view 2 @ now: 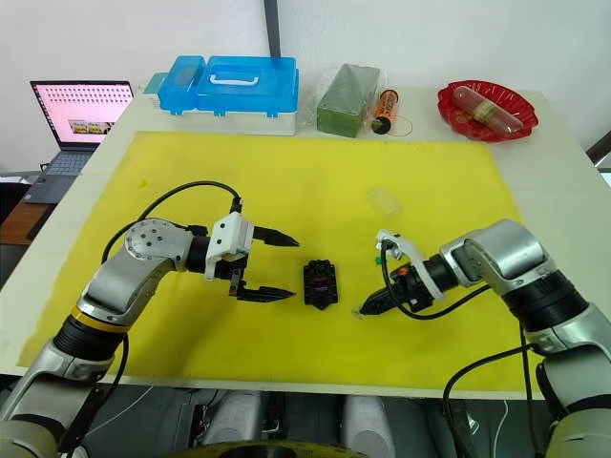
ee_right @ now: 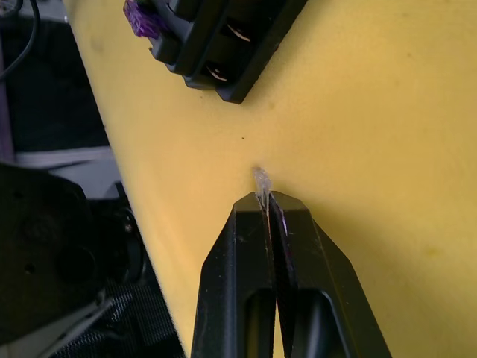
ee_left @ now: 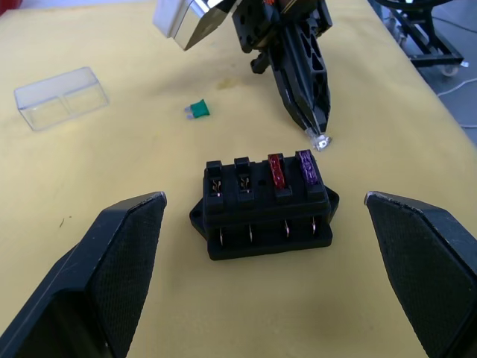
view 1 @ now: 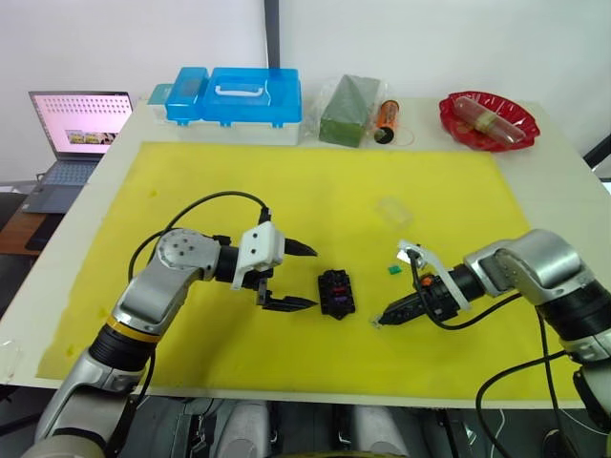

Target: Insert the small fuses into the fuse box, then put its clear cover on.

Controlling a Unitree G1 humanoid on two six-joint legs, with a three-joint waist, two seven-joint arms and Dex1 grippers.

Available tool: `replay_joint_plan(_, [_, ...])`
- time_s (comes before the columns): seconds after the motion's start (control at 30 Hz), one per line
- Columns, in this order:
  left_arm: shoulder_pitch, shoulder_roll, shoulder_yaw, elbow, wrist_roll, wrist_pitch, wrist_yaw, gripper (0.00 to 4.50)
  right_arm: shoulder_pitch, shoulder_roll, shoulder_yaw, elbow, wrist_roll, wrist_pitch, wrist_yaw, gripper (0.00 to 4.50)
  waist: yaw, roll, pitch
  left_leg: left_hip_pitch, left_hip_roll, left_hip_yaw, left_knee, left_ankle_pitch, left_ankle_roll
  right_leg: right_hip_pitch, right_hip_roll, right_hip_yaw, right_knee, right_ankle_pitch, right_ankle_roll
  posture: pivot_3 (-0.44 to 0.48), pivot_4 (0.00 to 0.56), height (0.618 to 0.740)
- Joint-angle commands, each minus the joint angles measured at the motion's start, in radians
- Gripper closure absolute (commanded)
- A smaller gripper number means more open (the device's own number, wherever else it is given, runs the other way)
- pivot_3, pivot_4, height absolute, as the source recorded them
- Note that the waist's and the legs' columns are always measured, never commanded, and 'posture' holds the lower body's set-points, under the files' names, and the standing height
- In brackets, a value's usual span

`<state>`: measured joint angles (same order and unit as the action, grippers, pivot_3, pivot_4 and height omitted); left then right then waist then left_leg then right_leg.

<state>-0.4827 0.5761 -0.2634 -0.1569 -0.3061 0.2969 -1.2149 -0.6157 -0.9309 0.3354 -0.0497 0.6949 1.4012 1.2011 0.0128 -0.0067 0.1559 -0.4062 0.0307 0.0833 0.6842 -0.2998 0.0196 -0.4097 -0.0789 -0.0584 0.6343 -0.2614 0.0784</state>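
The right claw [ee_right: 266, 200] pinched a clear fuse [ee_right: 261, 181] by its edge; it could slip before reaching the fuse box [view 1: 336, 293] at its nine o'clock. The left claw [view 1: 290, 277] stood spread.

Blue case [view 1: 236, 96], laptop [view 1: 76, 129], red dish [view 1: 488, 120].

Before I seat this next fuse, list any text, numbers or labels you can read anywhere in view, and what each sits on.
No text can be read.
Laptop: screen shows rows of dots and small pictures, too small to read.
Orange bottle: label too small to read.
Fuse box: no markings made out on it or on its red fuse and purple fuse.
Blue case: no label seen.
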Motion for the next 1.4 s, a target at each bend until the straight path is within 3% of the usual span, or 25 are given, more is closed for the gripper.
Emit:
replay_joint_plan(0.03, [0.001, -0.004, 0.011, -0.017, -0.004, -0.015, 0.010, 0.00, 0.070, 0.015, -0.237, -0.097, 0.084, 0.098, -0.090, 4.45, 0.001, 0.000, 0.000, 0.000, 0.000, 0.000, 0.000, 0.000, 0.000, 0.000, 0.000, 0.000, 0.000, 0.000, 0.000, 0.000, 0.150, 0.740])
replay_joint_plan(0.27, [0.008, -0.004, 0.013, -0.014, -0.004, -0.022, 0.012, 0.00, 0.238, 0.140, -0.566, -0.237, 0.219, 0.213, -0.315, 4.45, 0.000, 0.000, 0.000, 0.000, 0.000, -0.001, 0.000, 0.000, 0.000, 0.001, 0.000, -0.001, 0.000, 0.000, 0.000, 0.000, 0.150, 0.740])
replay_joint_plan(0.37, [0.004, -0.007, 0.011, -0.009, -0.006, -0.026, 0.010, 0.00, 0.315, 0.254, -0.700, -0.272, 0.292, 0.213, -0.493, 4.45, 0.000, 0.000, 0.000, 0.000, 0.000, -0.001, 0.000, 0.000, 0.000, 0.001, 0.000, 0.000, 0.000, 0.000, 0.000, 0.000, 0.150, 0.740])
replay_joint_plan(0.67, [0.000, -0.010, 0.009, 0.001, -0.004, -0.040, 0.002, 0.00, 0.424, 0.477, -0.911, -0.303, 0.542, 0.213, -0.943, 4.45, -0.001, 0.000, 0.000, 0.001, 0.000, -0.001, 0.000, 0.000, 0.000, 0.001, 0.000, 0.000, 0.001, 0.000, 0.000, 0.000, 0.150, 0.740])
replay_joint_plan(0.8, [-0.001, -0.012, 0.007, 0.004, -0.003, -0.045, 0.000, 0.00, 0.488, 0.537, -0.947, -0.332, 0.678, 0.206, -1.104, 4.45, -0.001, 0.000, -0.001, 0.000, 0.000, -0.001, -0.001, 0.000, 0.000, 0.001, 0.002, 0.000, 0.000, 0.000, 0.000, 0.000, 0.150, 0.740])
replay_joint_plan(1.07, [-0.004, -0.015, 0.006, 0.011, -0.001, -0.046, -0.004, 0.00, 0.664, 0.399, -0.797, -0.321, 1.103, -0.091, -1.451, 4.45, -0.001, 0.001, -0.001, 0.001, 0.000, -0.001, -0.001, 0.000, 0.000, 0.002, 0.002, 0.000, 0.000, 0.000, 0.000, 0.000, 0.150, 0.740])
replay_joint_plan(1.27, [-0.004, -0.017, 0.006, 0.011, -0.001, -0.044, -0.003, 0.00, 0.740, 0.264, -0.685, -0.354, 1.259, -0.274, -1.537, 4.45, -0.001, 0.000, -0.001, 0.001, 0.000, -0.001, -0.001, 0.000, 0.000, 0.002, 0.003, 0.001, 0.000, 0.000, 0.000, 0.000, 0.150, 0.740])
replay_joint_plan(1.4, [-0.004, -0.018, 0.005, 0.011, 0.000, -0.043, -0.001, 0.00, 0.774, 0.168, -0.660, -0.392, 1.277, -0.306, -1.470, 3.50, 0.000, 0.000, -0.001, 0.001, 0.000, -0.001, -0.001, 0.000, 0.000, 0.002, 0.003, 0.001, 0.000, 0.000, 0.000, 0.000, 0.150, 0.740])
